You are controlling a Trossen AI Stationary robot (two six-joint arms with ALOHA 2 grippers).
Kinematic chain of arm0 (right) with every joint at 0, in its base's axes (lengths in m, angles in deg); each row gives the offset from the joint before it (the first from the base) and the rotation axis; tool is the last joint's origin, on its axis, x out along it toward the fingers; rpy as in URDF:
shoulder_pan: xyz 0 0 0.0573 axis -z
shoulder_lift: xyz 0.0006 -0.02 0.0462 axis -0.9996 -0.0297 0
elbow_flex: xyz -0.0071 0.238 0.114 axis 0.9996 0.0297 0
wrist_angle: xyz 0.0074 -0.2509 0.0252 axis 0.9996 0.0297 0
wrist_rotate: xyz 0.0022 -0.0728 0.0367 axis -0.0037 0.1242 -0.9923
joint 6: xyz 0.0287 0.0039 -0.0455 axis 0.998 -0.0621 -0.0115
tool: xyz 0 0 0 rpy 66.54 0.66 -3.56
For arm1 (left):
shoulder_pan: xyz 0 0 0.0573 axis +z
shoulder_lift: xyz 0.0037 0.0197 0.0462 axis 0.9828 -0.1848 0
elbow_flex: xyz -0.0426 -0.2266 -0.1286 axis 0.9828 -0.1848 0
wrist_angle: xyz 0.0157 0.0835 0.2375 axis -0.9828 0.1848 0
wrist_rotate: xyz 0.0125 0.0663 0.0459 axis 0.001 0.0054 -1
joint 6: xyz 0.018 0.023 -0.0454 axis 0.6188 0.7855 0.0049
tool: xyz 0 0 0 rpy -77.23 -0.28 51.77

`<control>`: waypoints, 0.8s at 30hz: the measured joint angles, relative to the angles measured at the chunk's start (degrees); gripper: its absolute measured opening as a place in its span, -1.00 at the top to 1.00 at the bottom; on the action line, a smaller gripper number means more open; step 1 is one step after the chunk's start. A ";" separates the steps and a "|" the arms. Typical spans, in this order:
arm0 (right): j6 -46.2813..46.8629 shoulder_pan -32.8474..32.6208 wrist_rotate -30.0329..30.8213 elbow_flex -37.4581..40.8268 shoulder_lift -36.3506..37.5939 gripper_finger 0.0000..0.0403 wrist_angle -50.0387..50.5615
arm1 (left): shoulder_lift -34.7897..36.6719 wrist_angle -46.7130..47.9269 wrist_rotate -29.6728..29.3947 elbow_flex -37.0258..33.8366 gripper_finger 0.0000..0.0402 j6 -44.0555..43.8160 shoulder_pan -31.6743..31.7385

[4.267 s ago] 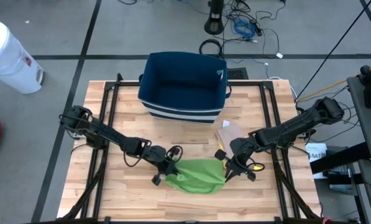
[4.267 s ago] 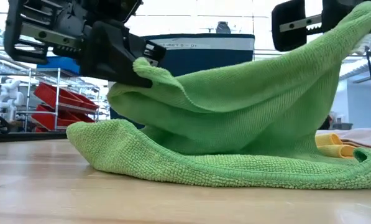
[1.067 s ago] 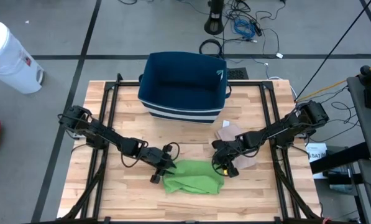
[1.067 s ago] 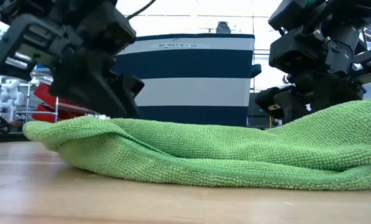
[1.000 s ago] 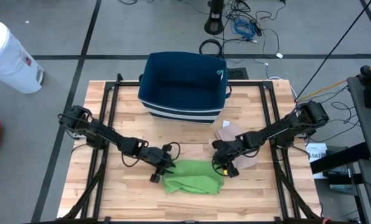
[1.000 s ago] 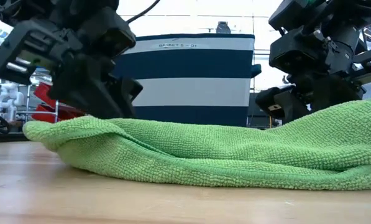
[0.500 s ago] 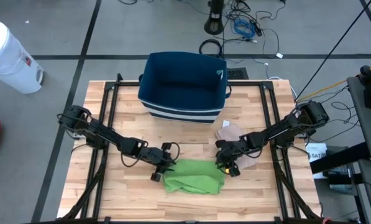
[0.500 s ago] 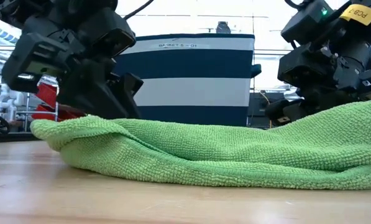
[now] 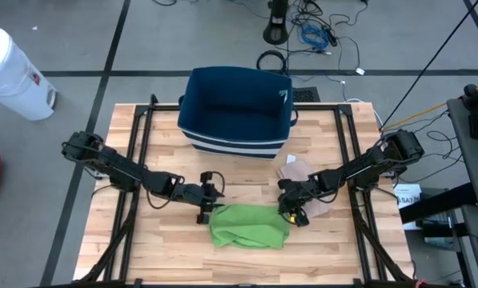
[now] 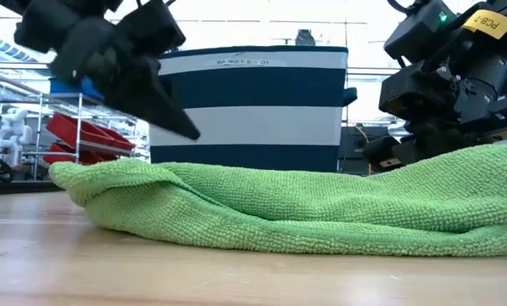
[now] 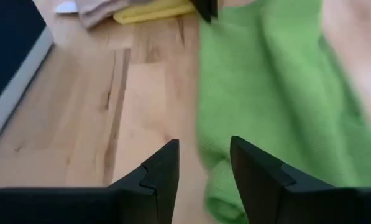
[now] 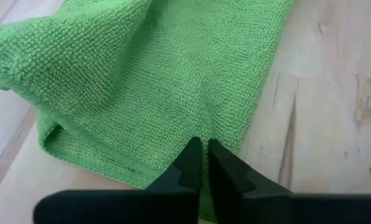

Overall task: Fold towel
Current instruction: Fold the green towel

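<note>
High view shows the green towel [image 9: 249, 226] lying bunched in a rough fold on the front middle of the wooden surface [image 9: 134, 256], its long axis running side to side between my two arms; the right tool [image 9: 291, 214] sits at the towel's right end, touching the cloth; in the right wrist view its fingers [image 12: 191, 163] are nipped almost together on a pinch of green fabric, so I read it as gripping the towel; the left tool [image 9: 203, 210] hangs just off the towel's left end, lifted clear in the low view, its fingers [image 11: 163, 171] standing apart and holding nothing; the towel's edge lies directly ahead of them. My judgement: the next fold turns on that left corner, and the left arm is the nearer one for it. Beyond the towel, yellow and beige cloths [image 9: 296, 171] lie near the right arm; behind them stands the navy bin [image 9: 236, 112] with white stripes, whose small lettering I cannot read; a yellow tag [image 10: 484, 18] on the right arm reads "PCB-3", roughly.
</note>
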 joint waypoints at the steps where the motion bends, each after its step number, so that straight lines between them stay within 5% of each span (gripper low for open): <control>1: -0.02 -0.01 0.00 0.02 0.00 0.94 0.00 | 0.68 0.59 1.25 0.04 0.26 -1.86 0.01; 5: -0.03 0.01 -0.17 0.02 -0.01 0.88 0.00 | 1.07 3.10 7.96 0.04 0.26 -10.34 0.72; 24: -1.27 -0.01 0.03 0.07 -0.07 0.78 -0.22 | -2.10 6.84 14.26 -0.03 0.26 -33.48 4.66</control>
